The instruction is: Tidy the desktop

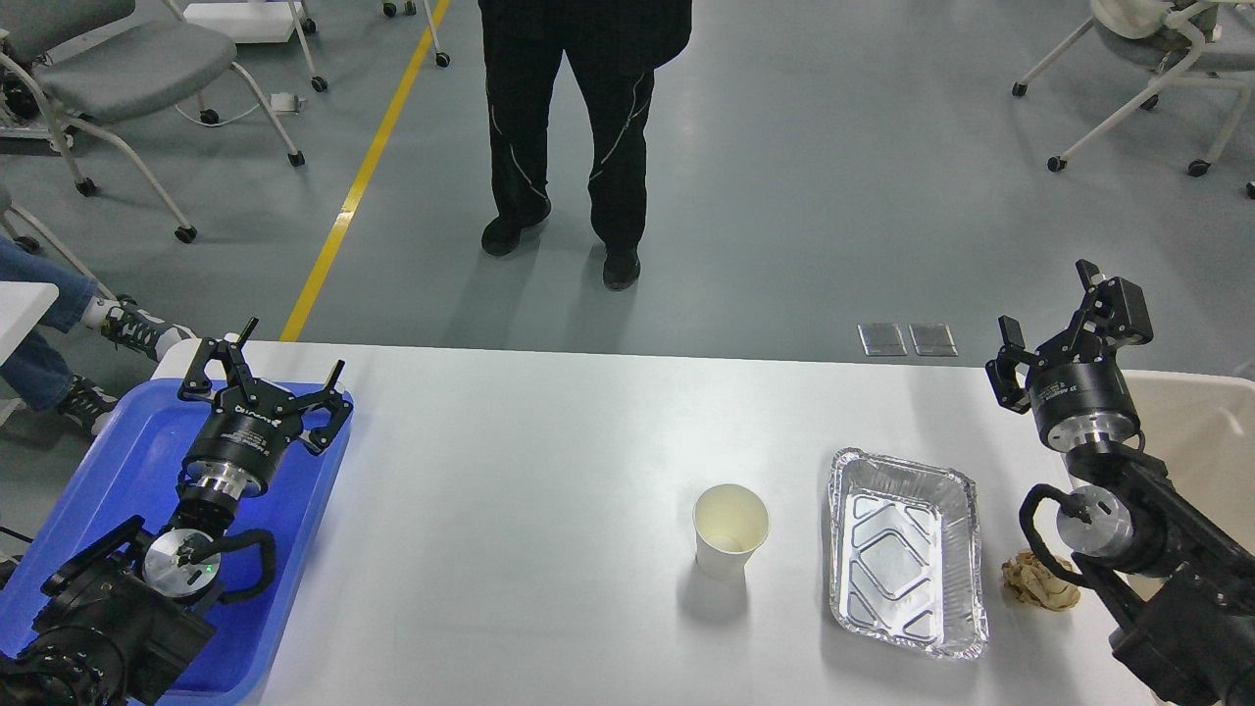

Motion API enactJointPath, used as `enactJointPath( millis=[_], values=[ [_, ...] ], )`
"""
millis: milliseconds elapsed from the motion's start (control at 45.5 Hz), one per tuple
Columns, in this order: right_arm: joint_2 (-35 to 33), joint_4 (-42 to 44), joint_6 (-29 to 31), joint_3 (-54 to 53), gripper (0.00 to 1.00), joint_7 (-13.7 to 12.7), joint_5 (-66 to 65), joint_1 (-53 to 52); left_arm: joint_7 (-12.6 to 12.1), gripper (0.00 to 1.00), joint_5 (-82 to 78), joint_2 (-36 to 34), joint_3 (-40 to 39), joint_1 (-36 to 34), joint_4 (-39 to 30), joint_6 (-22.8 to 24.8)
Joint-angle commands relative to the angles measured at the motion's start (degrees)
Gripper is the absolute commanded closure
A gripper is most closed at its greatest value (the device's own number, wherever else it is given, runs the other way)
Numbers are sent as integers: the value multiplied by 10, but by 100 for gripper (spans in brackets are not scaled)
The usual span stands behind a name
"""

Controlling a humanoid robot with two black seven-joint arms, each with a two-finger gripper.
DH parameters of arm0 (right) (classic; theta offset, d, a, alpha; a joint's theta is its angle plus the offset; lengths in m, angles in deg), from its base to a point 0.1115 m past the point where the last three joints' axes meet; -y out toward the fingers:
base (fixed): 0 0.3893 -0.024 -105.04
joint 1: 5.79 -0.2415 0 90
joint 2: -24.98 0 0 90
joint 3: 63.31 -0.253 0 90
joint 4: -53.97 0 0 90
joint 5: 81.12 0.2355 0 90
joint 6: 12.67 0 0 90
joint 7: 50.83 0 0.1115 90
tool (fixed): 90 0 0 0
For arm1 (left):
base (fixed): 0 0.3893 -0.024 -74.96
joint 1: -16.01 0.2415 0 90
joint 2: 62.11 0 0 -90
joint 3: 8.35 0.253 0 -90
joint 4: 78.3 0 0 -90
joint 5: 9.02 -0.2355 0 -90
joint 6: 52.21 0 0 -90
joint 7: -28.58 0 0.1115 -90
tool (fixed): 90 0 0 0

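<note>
The white desktop (510, 471) fills the lower half of the head view. On it stand an upright white paper cup (730, 529), an empty foil tray (907, 549) to its right, and a crumpled brown paper ball (1039, 580) at the right, close beside my right arm. My left gripper (263, 368) is open and empty above the blue plastic tray (108, 471) at the left edge. My right gripper (1049, 324) is open and empty, raised above the far right of the desktop next to the beige bin (1201, 431).
A person in black (578, 137) walks on the floor beyond the far table edge. Office chairs (108, 78) stand at the back left and back right. A seated person's legs (59, 333) show at the left.
</note>
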Motion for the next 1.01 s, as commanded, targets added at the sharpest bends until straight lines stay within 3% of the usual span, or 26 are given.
enactJointPath(
  millis=[0, 505, 747, 988],
  values=[
    [1, 14, 0, 3, 0, 0, 0, -2, 0, 0, 0, 0, 0, 0, -1, 0],
    [-6, 26, -6, 52, 0, -3, -5, -26, 0, 0, 0, 0, 0, 0, 0, 0],
    [-101, 25, -34, 271, 0, -10, -6, -137, 0, 0, 0, 0, 0, 0, -1, 0],
    [-162, -22, -27, 630, 0, -74, -8, -337, 0, 0, 0, 0, 0, 0, 0, 0]
  ],
)
